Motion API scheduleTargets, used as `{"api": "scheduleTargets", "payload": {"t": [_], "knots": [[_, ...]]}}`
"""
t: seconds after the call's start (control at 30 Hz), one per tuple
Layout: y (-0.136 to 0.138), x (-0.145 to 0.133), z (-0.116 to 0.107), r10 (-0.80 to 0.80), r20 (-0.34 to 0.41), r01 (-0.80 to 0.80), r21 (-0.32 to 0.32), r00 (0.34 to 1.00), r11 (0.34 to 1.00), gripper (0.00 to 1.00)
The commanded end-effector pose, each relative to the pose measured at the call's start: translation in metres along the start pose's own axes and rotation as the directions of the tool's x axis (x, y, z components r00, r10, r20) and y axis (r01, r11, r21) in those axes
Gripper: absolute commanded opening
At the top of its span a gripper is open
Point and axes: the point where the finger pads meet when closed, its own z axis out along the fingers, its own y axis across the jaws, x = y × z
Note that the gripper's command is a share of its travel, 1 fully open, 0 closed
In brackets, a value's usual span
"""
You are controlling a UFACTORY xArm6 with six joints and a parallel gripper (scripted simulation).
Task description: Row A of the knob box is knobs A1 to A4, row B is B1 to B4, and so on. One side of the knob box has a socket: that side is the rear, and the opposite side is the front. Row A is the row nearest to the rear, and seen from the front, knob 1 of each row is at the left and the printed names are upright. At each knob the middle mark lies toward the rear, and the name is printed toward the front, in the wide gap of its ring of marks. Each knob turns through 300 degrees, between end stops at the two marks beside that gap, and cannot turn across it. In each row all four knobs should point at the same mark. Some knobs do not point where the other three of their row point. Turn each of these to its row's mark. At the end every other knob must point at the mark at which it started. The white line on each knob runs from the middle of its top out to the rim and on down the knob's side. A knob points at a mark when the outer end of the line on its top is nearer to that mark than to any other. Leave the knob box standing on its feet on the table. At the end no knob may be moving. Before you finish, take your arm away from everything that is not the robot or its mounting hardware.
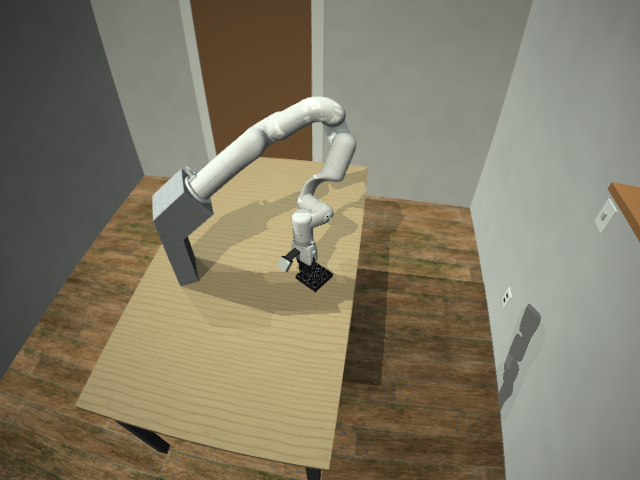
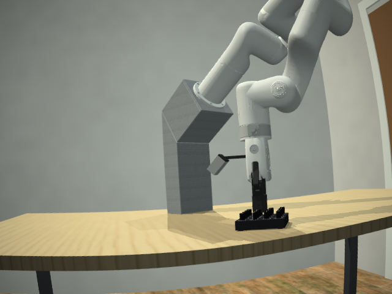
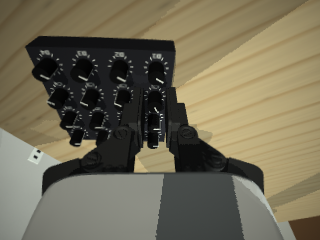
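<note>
"Knob box, square and black with round black knobs (image 1: 316, 287) (image 2: 261, 224) (image 3: 105, 44): where is it?"

"Standing on the pale wood-grain desk (image 1: 232, 372) (image 2: 95, 242) (image 3: 250, 100). In the top view, the angular grey pedestal (image 1: 178, 258) (image 2: 194, 177) lies at nine o'clock from it. The jointed white arm (image 1: 232, 157) (image 2: 264, 38) reaches over from there."

"And the black two-fingered end effector (image 1: 306, 268) (image 2: 259, 210) (image 3: 154, 100)?"

"Pointing straight down, its fingers apart by a narrow gap. In the wrist view they stand at three and nine o'clock of the black cylindrical knob C1 (image 3: 155, 97). I can't tell whether they touch it."

"How do the white lines read, with twelve at the top of the wrist view?"

"C1's goes to about five o'clock. C2 (image 3: 122, 96), C3 (image 3: 91, 96) and C4 (image 3: 58, 97) all slant towards eight, so C1 is the odd one."

"Row D?"

"D1 (image 3: 156, 71), D2 (image 3: 119, 69) and D3 (image 3: 82, 68) slant towards four or five. D4 (image 3: 46, 67) slants towards eight, so it differs too. The rows beyond are too small and partly hidden to judge."
</note>
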Motion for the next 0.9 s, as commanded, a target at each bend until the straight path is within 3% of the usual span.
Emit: {"api": "scheduleTargets", "payload": {"t": [0.0,0.63,0.67,0.87], "knots": [[-0.0004,0.0,-0.0003,0.0,0.0,0.0,0.001,1.0,1.0,0.19],[-0.0004,0.0,-0.0003,0.0,0.0,0.0,0.001,1.0,1.0,0.19],[-0.0004,0.0,-0.0003,0.0,0.0,0.0,0.001,1.0,1.0,0.08],[-0.0004,0.0,-0.0003,0.0,0.0,0.0,0.001,1.0,1.0,0.08]]}}
